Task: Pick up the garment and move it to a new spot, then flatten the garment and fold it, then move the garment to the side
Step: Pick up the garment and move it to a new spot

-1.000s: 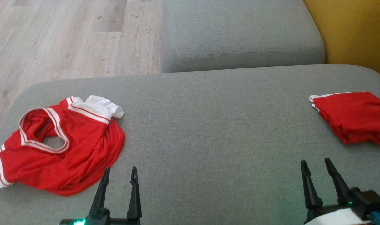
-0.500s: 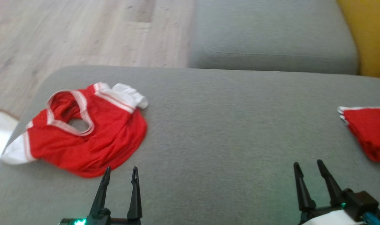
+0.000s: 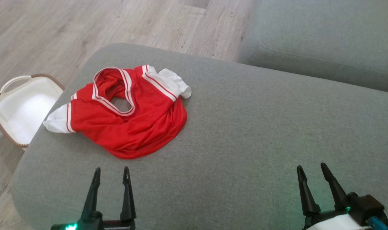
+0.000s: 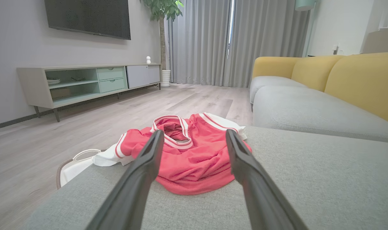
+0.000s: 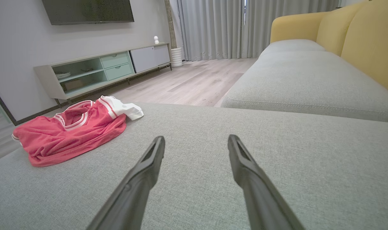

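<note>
A crumpled red garment (image 3: 133, 115) with white sleeves and a striped collar lies on the left part of the grey sofa cushion (image 3: 261, 127). It also appears as the garment (image 4: 194, 156) straight ahead in the left wrist view and as the garment (image 5: 69, 131) at the left in the right wrist view. My left gripper (image 3: 111, 171) hovers open just short of its near edge, nothing between the fingers. My right gripper (image 3: 310, 168) stands open and empty over bare cushion at the lower right, far from the garment.
A white basket (image 3: 21, 108) with a brown rim stands on the wooden floor (image 3: 69, 28) beside the cushion's left edge. A second grey cushion (image 3: 324, 38) lies beyond at the upper right. A TV cabinet (image 4: 85, 81) and yellow backrests (image 4: 356, 76) stand farther off.
The head camera has swung left: the garment now sits nearer the middle, the basket has come into view and the folded red pile at right has left the picture. Both grippers stay open.
</note>
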Robot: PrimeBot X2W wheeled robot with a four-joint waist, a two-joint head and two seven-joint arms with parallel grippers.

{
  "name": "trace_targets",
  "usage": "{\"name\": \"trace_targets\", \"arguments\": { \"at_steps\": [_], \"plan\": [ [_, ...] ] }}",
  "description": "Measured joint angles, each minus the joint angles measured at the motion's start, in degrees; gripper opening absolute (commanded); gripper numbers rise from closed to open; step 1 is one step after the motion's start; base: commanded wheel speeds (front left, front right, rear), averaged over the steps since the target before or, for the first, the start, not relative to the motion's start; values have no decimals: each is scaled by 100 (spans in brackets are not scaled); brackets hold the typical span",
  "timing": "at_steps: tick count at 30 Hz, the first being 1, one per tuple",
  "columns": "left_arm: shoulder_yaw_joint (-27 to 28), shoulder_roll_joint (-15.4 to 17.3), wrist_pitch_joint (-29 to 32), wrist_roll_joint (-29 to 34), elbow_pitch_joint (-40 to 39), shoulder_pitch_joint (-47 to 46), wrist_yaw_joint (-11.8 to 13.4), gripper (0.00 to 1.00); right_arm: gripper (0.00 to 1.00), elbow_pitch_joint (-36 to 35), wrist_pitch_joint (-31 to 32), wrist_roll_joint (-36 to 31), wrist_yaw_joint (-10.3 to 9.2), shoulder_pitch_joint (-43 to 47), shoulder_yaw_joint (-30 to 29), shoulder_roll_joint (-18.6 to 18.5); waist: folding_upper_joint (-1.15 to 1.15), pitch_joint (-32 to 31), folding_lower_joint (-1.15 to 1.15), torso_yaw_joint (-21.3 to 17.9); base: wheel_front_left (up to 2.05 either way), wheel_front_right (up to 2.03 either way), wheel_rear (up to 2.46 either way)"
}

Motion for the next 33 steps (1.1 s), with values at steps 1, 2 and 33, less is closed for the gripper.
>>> {"name": "trace_targets", "arguments": {
  "at_steps": [1, 2, 33],
  "plan": [
    [21, 0, 0, 0, -12, -1, 0, 100, 100, -3, 0, 0, 0, 0, 1, -1, 0, 24, 0, 18, 0, 0, 0],
    [57, -1, 0, 0, -25, -3, -2, 100, 100, -5, 0, 0, 0, -1, 2, -4, 0, 48, 0, 27, 0, 0, 0],
    [808, 355, 2459, -573, 4896, -6824, -1010, 100, 100, -1458, -3, 101, 0, -1086, -29, -2403, -1, 3020, 1, -387, 0, 0, 0]
  ]
}}
